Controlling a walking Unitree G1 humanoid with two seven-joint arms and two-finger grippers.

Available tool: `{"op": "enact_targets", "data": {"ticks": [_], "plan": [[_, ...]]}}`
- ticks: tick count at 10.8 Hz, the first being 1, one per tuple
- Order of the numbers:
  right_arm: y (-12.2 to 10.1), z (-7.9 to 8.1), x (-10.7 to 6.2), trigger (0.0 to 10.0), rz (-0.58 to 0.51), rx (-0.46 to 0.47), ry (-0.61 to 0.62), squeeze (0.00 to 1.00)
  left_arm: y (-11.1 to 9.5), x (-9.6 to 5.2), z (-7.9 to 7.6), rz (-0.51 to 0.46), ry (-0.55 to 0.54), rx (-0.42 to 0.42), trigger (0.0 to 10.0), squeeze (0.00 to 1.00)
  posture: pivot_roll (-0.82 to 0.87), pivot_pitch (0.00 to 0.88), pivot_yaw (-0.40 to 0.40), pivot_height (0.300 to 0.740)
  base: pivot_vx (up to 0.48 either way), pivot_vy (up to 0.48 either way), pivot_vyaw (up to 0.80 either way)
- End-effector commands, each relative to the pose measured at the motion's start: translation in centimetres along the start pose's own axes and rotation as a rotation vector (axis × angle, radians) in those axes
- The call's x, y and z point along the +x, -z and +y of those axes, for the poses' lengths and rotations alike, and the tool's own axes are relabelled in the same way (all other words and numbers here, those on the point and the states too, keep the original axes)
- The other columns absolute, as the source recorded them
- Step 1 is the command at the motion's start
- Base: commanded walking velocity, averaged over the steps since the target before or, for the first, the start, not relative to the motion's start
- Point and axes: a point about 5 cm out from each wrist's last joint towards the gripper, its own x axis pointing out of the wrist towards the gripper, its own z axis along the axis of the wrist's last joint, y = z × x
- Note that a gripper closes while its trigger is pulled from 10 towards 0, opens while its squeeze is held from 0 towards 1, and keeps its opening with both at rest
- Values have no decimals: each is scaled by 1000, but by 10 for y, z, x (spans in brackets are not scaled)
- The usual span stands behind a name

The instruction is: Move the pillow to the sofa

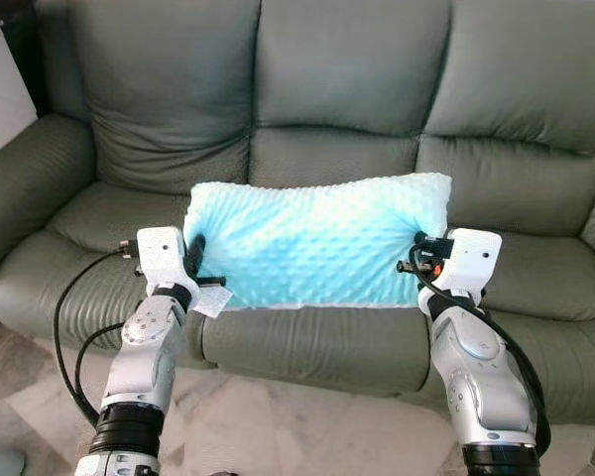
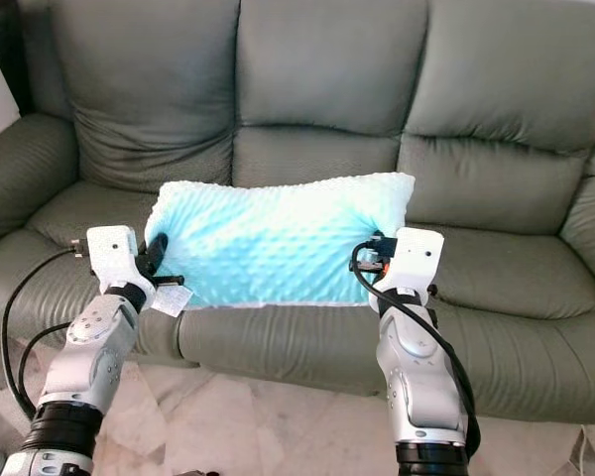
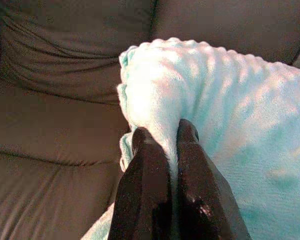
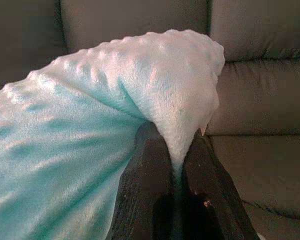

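This is a home, most likely a living room. A wide sofa (image 1: 357, 129) in dark grey-green leather takes up almost the whole scene, with three padded back cushions, three seat sections and a rounded armrest (image 1: 25, 183) at the robot's left. The leather is soft and creased, as on furniture that is sat in daily. A fluffy pale blue pillow (image 1: 317, 243) with a dimpled surface is at the front edge of the middle seat, a plainly domestic thing. Below the sofa the floor (image 1: 268, 426) is polished stone or tile with a marbled beige pattern. A strip of plain light wall (image 1: 0, 94) shows beside the sofa's left end.
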Motion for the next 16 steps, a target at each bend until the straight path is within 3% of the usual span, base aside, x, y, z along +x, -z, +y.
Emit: {"op": "enact_targets", "data": {"ticks": [1,2,3,4,10,16], "plan": [[-2,-3,-1,10000,-17,-5,5,0,-6,2,-4,-14,12,4,10000,0,-111,83,-32,740,0,-480,0],[-2,-3,-2,10000,-15,-6,5,0,-7,2,-5,-17,12,4,10000,0,-111,81,-32,740,0,-480,0],[-1,-2,-2,10000,-14,-8,5,0,-10,2,-2,-36,2,-67,10000,0,-112,78,-33,740,0,0,0],[-1,-3,-1,10000,-13,-10,4,0,-11,3,0,-35,-1,-38,10000,0,-110,76,-36,740,0,0,0],[0,-3,-3,10000,-7,-9,1,0,-16,7,13,-42,-44,-51,10000,0,-114,73,-37,740,0,0,0],[0,-4,-3,10000,-6,-13,2,0,-16,6,10,-55,3,-64,10000,0,-117,74,-40,740,372,232,0]]}}
